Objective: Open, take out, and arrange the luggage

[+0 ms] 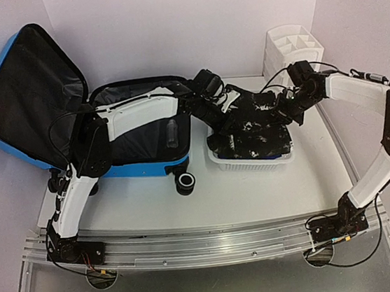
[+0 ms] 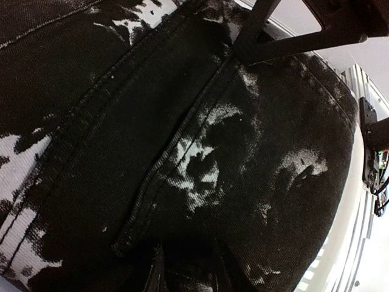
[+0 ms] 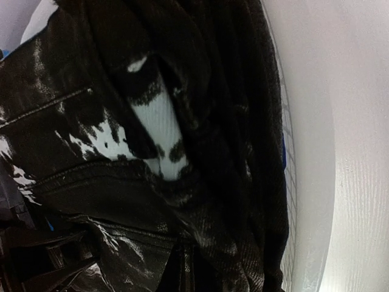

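The right gripper (image 1: 283,105) is closed tight against the black-and-white garment (image 1: 250,138) right of centre; the left gripper (image 1: 212,100) presses into the same cloth, its jaws too buried to judge. The luggage (image 1: 145,168) lies open at the left of the table (image 1: 258,202), lid raised toward the upper left. The garment drapes over a white basket (image 1: 253,164) just beside the luggage, a white organizer (image 1: 293,44) in the upper right.

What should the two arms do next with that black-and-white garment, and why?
Probably lower it and let go: the garment already drapes over the white basket, out of the open luggage, with the left gripper and right gripper on it.
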`<state>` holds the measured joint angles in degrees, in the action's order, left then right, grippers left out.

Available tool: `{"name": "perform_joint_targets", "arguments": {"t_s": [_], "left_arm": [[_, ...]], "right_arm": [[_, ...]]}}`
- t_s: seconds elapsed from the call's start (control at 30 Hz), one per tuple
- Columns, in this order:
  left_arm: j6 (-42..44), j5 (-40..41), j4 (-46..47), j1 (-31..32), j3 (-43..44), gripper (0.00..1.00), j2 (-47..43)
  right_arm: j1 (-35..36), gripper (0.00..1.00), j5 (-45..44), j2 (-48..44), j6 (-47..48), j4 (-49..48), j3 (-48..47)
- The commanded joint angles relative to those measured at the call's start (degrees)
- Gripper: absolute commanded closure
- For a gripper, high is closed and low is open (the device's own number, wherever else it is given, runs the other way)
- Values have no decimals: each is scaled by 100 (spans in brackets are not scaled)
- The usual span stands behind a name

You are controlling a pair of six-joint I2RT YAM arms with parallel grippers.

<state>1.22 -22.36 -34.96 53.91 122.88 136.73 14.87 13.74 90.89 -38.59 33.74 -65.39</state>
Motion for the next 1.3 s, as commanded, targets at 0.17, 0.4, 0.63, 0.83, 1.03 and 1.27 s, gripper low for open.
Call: {"name": "perform_joint_targets", "arguments": {"t_s": [0.17,0.4,0.63,0.83,1.03,1.27], "left_arm": [[272,271,-896,-199,646,71,-19],[-28,-643,-1230,-687,1570,58,-432],[-4,-655,-1346,-1635,993,53,-1078],[76,-546,-1327,-2356,310,51,-1516],[105,-550,-1300,-2727,-130,50,-1724],[107,-606,-1317,-2948,-204,49,-1712]], "right_arm": [[138,100,-583,30,280,353,-925],[1038,100,-1125,120,-58,521,-1409],[1172,100,-1150,831,-405,-52,-1223],[1157,100,-1278,1858,230,-67,-1890],[1108,100,-1302,2829,957,-53,-3110],[827,100,-1074,3788,2066,125,-4356]]}}
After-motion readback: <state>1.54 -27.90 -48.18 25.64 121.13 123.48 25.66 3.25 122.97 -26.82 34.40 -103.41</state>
